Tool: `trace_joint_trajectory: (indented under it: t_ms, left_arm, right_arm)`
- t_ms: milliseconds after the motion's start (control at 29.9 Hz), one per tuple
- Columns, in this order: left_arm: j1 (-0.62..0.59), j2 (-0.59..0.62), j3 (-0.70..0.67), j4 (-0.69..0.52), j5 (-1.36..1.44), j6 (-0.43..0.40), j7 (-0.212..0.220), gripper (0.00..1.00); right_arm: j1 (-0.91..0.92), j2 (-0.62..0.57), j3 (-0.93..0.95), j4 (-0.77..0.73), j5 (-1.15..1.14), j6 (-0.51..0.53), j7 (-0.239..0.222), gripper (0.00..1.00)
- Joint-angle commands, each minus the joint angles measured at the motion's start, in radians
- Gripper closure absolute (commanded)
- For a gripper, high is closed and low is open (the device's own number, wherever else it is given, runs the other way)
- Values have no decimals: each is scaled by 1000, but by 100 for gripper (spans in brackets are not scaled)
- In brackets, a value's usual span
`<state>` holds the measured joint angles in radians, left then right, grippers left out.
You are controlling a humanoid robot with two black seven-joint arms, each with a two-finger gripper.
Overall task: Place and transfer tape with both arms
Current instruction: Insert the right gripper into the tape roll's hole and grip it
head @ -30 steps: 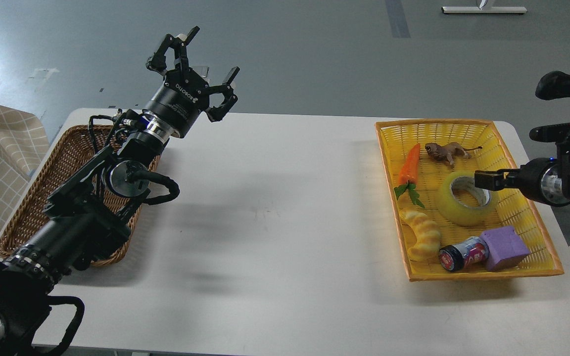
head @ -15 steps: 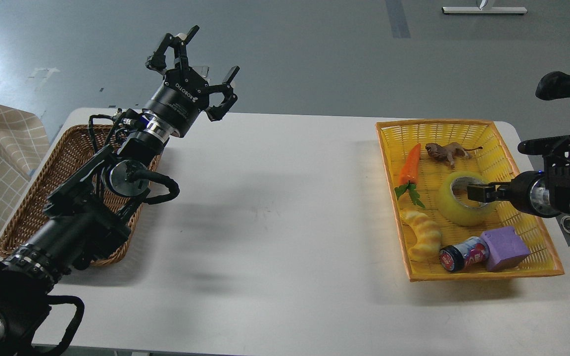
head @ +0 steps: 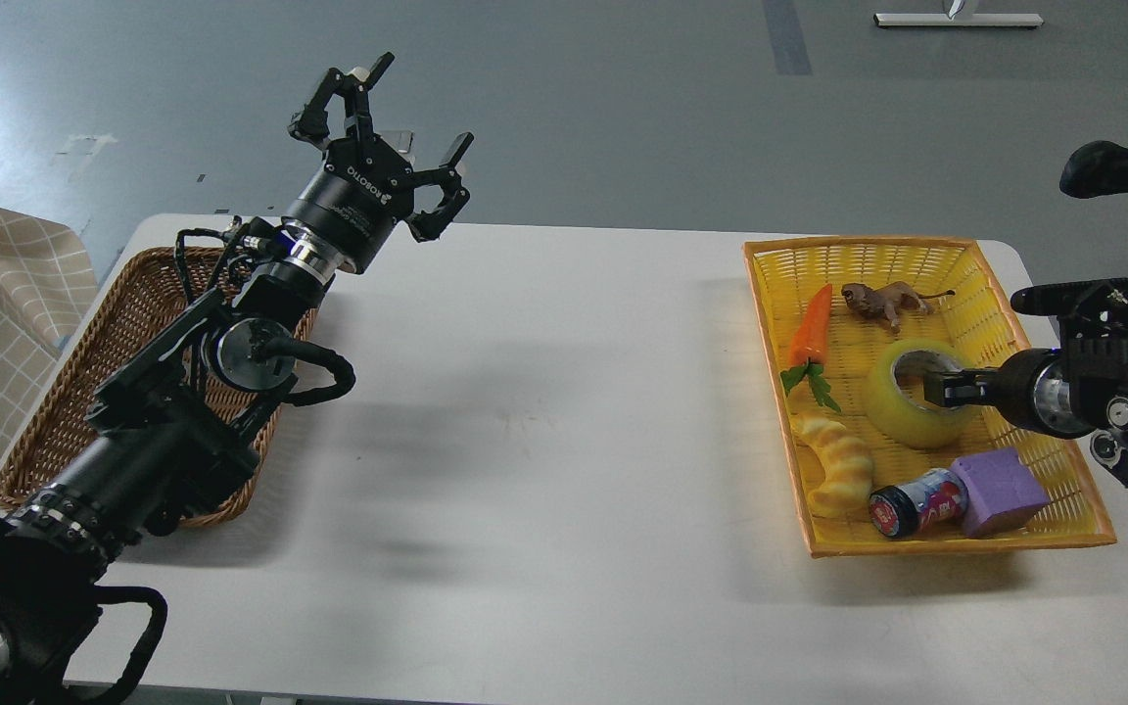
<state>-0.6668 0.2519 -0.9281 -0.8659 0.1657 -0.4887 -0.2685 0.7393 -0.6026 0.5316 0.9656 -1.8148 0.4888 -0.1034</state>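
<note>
A glossy, translucent yellow roll of tape [head: 919, 405] is seen in a yellow plastic mesh basket [head: 1073, 470]. A brown woven wicker basket [head: 65, 411] is set on a smooth, matt white table [head: 544, 441].

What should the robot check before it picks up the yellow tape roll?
1. Tape in reach of the right gripper: ok, a finger sits at the roll's core hole.
2. Right gripper closed on the tape: cannot tell, its fingers are seen end-on.
3. Tape free of neighbours: ok, the carrot, bread toy and purple block lie apart from it.
4. Left gripper ready to receive: ok, fingers spread open, raised above the table.
5. Brown basket on the left: partly hidden by the left arm, contents cannot tell.
</note>
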Motion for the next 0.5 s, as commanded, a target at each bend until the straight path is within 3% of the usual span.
trace_joint_trajectory:
  t_ms: [0, 167, 368, 468]
  left_arm:
    - [0, 4, 0, 1, 0, 0, 0, 2]
    - [0, 16, -1, -1, 0, 0, 0, 2]
    - [-1, 18, -3, -1, 0, 0, 0, 2]
    - [0, 18, -1, -1, 0, 0, 0, 2]
  right_arm:
    - [0, 17, -1, -7, 2, 0, 1, 49]
    - [0, 30, -5, -14, 2, 0, 1, 53]
    - [11, 32, -39, -30, 3, 0, 2, 70]
    - [11, 30, -39, -30, 5, 0, -1, 86]
